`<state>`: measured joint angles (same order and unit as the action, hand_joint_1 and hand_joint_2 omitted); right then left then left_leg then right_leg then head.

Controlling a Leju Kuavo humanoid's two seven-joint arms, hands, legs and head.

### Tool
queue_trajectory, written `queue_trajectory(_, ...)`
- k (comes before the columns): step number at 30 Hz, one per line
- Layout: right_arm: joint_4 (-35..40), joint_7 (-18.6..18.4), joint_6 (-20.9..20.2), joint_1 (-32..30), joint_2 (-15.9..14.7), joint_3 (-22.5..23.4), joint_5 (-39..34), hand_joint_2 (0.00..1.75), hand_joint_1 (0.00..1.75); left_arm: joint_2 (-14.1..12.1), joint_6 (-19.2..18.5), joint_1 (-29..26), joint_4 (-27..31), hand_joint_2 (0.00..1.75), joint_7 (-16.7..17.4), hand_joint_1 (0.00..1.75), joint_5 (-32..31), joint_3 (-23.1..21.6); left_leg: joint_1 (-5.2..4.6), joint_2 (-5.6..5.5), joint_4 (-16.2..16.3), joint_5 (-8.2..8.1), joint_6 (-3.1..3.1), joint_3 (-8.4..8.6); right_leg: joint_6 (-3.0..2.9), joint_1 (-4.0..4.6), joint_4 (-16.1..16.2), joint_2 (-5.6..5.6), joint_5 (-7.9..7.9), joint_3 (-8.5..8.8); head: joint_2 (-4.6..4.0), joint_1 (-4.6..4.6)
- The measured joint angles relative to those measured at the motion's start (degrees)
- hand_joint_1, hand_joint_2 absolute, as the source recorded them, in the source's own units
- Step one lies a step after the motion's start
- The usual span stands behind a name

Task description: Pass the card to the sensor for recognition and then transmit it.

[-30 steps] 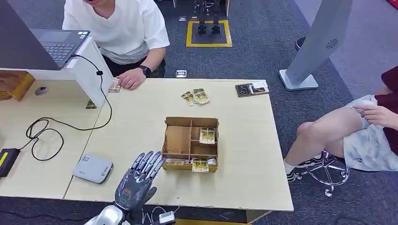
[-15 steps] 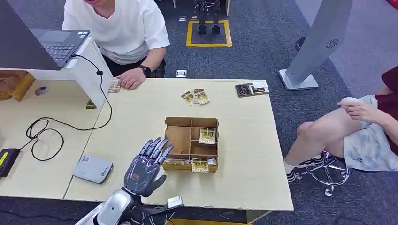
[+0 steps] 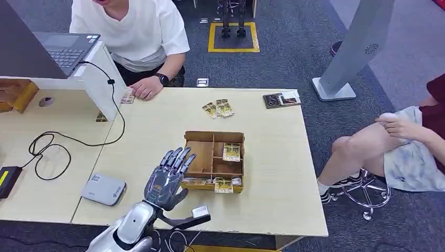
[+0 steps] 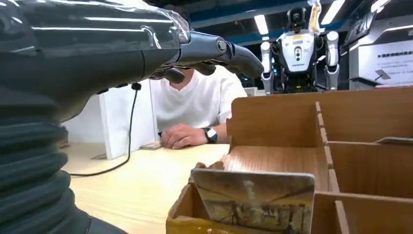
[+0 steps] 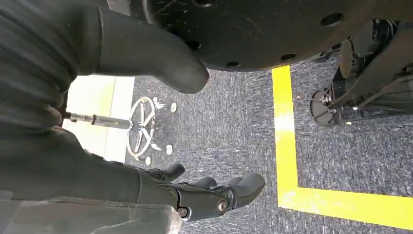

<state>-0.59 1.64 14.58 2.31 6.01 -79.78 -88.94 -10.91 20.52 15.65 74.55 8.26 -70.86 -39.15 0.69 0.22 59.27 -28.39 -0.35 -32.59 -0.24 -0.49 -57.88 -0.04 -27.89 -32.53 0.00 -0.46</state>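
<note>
Two loose cards (image 3: 218,108), phone (image 3: 282,99), far edge

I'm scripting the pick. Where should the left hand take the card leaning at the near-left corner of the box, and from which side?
Probably by its top edge, from above. The card stands tilted in the box's near slot, its upper edge clear of the wall, its lower part walled in. The left hand, open beside the box, could pinch that edge with its fingers.
</note>
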Motion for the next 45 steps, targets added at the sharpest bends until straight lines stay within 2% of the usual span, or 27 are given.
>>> queue_trajectory(7,0.0,-0.4,0.0,0.1,-0.1,-0.3,0.0,1.75,0.00,-0.1,-1.9,0.5,-1.6,1.75,-2.1,0.00,2.2,-1.7,0.00,0.00,0.0,0.00,0.00,-0.01,0.00,0.00,0.0,0.00,0.00,0.00,0.00,0.00)
queue_trajectory(18,0.2,-0.4,0.0,0.0,-0.1,-0.3,-0.1,1.75,0.00,-1.2,2.3,-1.1,-1.0,1.75,-4.5,0.00,4.3,-1.7,0.00,-0.01,0.0,0.00,0.00,-0.01,0.00,0.00,0.0,-0.01,0.00,0.00,0.00,0.00)
queue_trajectory(27,0.2,-0.4,0.1,0.0,-0.2,-0.3,-0.1,1.75,0.00,-1.6,2.5,-1.5,0.4,1.75,-5.0,0.00,4.5,-2.0,0.00,0.00,0.0,0.00,0.00,-0.01,0.00,0.00,0.0,-0.01,0.00,0.01,0.00,0.00)
queue_trajectory(29,0.2,-0.4,0.1,0.0,-0.2,-0.3,-0.1,1.75,0.00,-1.6,2.5,-1.5,0.4,1.75,-5.1,0.05,4.6,-2.3,0.00,-0.01,0.0,0.00,0.00,-0.01,0.00,0.00,0.0,-0.01,0.00,0.01,0.00,0.00)
queue_trajectory(31,0.2,-0.4,0.1,0.0,-0.2,-0.3,-0.1,1.75,0.00,-1.6,2.5,-1.5,0.4,1.75,-5.2,1.75,5.0,-2.4,0.00,-0.01,0.0,0.00,0.00,-0.01,0.00,0.00,0.0,-0.01,0.00,0.01,0.00,0.00)
queue_trajectory(44,0.2,-0.4,0.1,0.1,-0.2,-0.3,-0.1,1.75,0.00,-2.3,2.5,-1.5,0.4,1.75,-4.6,1.75,3.0,-2.7,0.00,0.00,0.0,0.00,0.00,-0.01,0.00,0.00,0.0,-0.01,0.00,0.01,0.00,0.00)
queue_trajectory(45,0.2,-0.4,0.1,0.1,-0.2,-0.3,-0.1,1.75,0.00,-2.3,2.3,-1.4,0.4,1.75,-4.4,1.66,2.9,-2.7,0.00,0.00,0.0,0.00,0.00,-0.01,0.00,0.00,0.0,-0.01,0.00,0.01,0.00,0.00)
